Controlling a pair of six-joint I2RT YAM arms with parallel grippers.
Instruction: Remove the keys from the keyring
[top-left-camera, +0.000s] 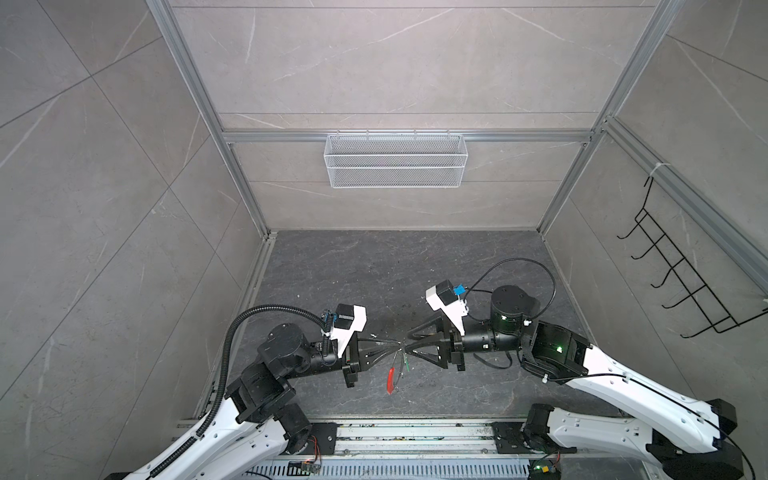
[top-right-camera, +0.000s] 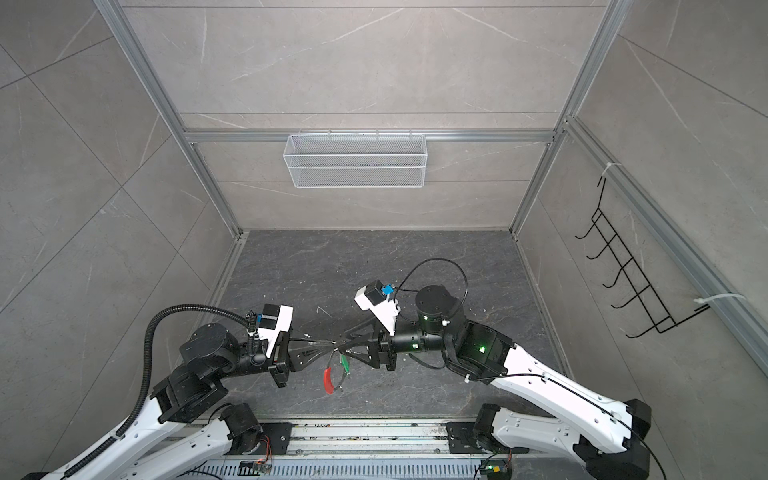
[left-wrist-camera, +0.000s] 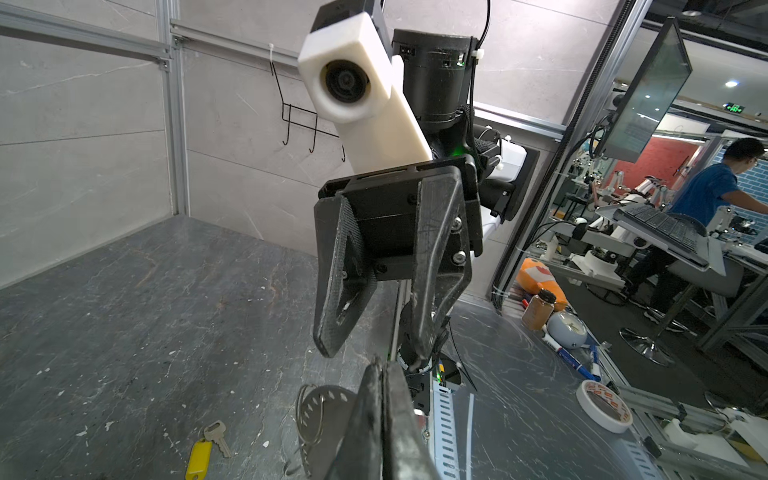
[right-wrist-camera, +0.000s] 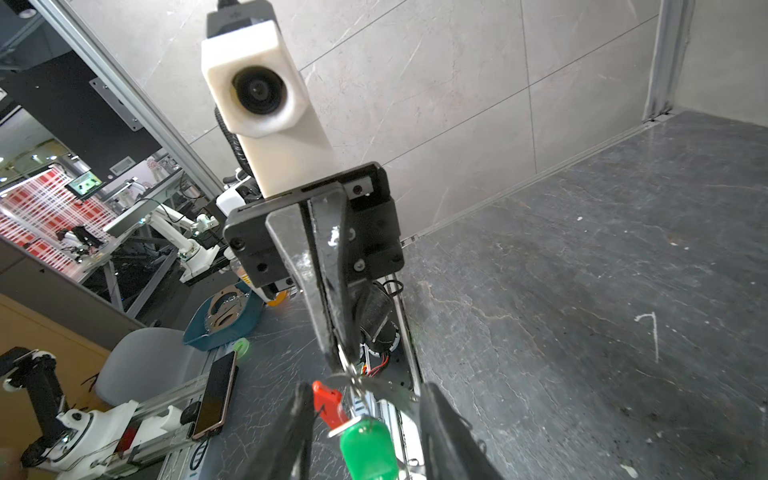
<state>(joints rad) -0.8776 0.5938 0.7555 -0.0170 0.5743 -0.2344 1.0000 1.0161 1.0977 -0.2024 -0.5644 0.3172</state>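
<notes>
Across the dark stone table (top-left-camera: 415, 270), boxed in by pale grey walls, the two arms reach toward each other and meet tip to tip near the front edge. A white wire basket (top-left-camera: 395, 160) hangs on the back wall and a black rack of hooks (top-left-camera: 673, 266) on the right wall, both well away from the work.

The left gripper (top-left-camera: 399, 348) (left-wrist-camera: 381, 374) is fully closed, pinching the top of the keyring (left-wrist-camera: 320, 411), which hangs below it clear of the table. In the left wrist view its fingers cover part of the holed grey band. The right gripper (top-left-camera: 408, 344) (right-wrist-camera: 365, 386) faces it with its jaws partway apart and nothing gripped. In the right wrist view its two fingers stand on either side of the hanging things. I cannot tell whether either finger touches them.

The red piece (top-right-camera: 328, 380) (right-wrist-camera: 328, 403) curves down from the ring, and the green key (top-right-camera: 345, 363) (right-wrist-camera: 368, 449) hangs from the ring just beside it. The yellow key (left-wrist-camera: 203, 449) lies flat on the table, apart from the ring, and I can make it out only in the left wrist view.
</notes>
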